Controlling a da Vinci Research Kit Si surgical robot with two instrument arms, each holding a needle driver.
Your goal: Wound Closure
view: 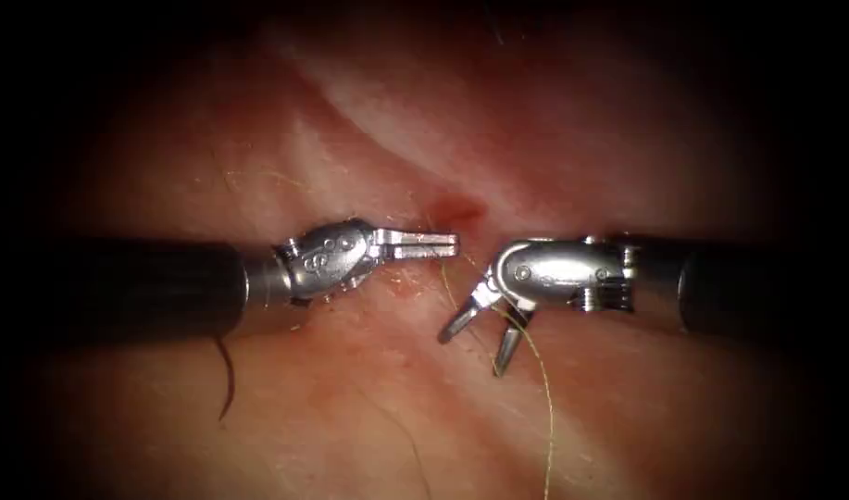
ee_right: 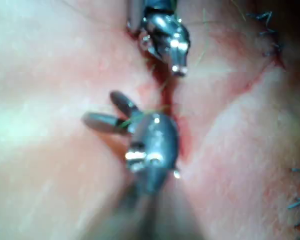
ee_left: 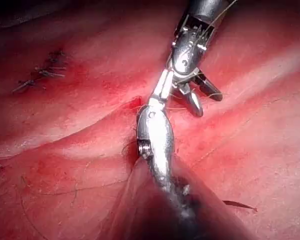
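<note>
Two tools meet tip to tip over the tissue (view: 628, 398), at the cut (view: 456, 211) with its red fluid. The left tool (view: 424, 243) lies level, its jaws pressed together and flat; whether they pinch anything I cannot tell, though the thread (view: 546, 389) starts just beside their tip. The right tool (view: 484, 341) points down and left with its jaws spread wide in a V, gripping nothing; the yellowish thread passes between them and trails down the tissue on the right of the cut. A dark curved strand (view: 228, 384) lies on the tissue below the left shaft, well apart from both tips; whether it is the needle I cannot tell.

The left wrist view has the left tool (ee_left: 160, 92) closed at the cut, the right tool (ee_left: 202, 97) splayed beyond it, and a row of finished stitches (ee_left: 40, 75) off to one side. The right wrist view has the right tool (ee_right: 107, 112) spread with thread across it, and more stitches (ee_right: 267, 30) past the left tool (ee_right: 177, 65).
</note>
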